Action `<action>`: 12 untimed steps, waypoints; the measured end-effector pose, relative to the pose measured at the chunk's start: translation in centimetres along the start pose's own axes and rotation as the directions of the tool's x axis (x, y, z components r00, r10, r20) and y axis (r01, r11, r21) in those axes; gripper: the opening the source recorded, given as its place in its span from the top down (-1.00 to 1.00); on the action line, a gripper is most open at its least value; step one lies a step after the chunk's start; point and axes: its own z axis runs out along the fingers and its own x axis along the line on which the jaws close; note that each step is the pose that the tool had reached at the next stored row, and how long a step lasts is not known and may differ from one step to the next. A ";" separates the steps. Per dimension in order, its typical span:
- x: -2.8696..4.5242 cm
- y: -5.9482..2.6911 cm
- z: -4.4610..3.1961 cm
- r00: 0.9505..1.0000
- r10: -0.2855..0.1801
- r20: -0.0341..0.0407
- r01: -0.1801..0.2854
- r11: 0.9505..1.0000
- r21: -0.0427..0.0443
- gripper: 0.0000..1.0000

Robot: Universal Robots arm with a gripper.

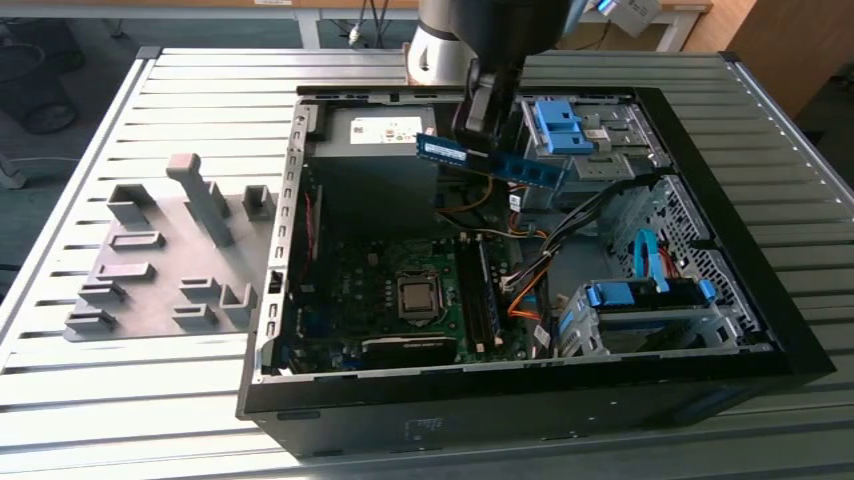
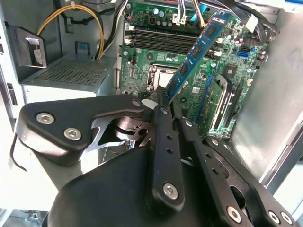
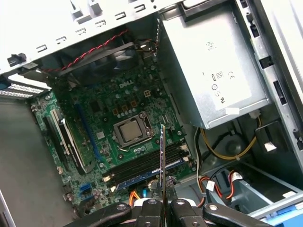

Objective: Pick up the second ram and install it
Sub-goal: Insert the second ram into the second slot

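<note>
Arm hangs over the open computer case (image 1: 287, 300), in the exterior view toward 12 o'clock from the motherboard (image 1: 400, 290), to the right of the power supply (image 1: 380, 135).

The second ram (image 1: 494, 160) is off the table and in the air, carried level and edge-on, one end with its label pointing toward 9 o'clock in the exterior view. In the second wrist view the stick (image 2: 196, 52) runs out from the fingertips toward 1 o'clock across the board; in the first wrist view it shows as a thin edge (image 3: 162, 161) rising to 12 o'clock.

Gripper (image 2: 163, 101): closed down to the thickness of the stick, pinching it near its middle. Nothing else touched.

Memory slots (image 3: 149, 165) lie beside the processor socket (image 3: 130, 130); one appears already filled.

Judgement on doing this well: bring the long edge parallel to an empty slot, square above it, notch matched, then press straight down evenly. With the grip near the middle, either end may dip or seat late. Loose cables (image 1: 534, 270) sit close by; keep the stick clear of them.
</note>
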 end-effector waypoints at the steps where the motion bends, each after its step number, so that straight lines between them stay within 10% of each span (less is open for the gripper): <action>1: 0.01 0.02 0.00 1.000 0.006 0.000 -0.006 1.000 0.000 0.72; 12: 0.02 0.05 0.04 0.999 0.049 0.000 -0.049 0.999 0.001 0.72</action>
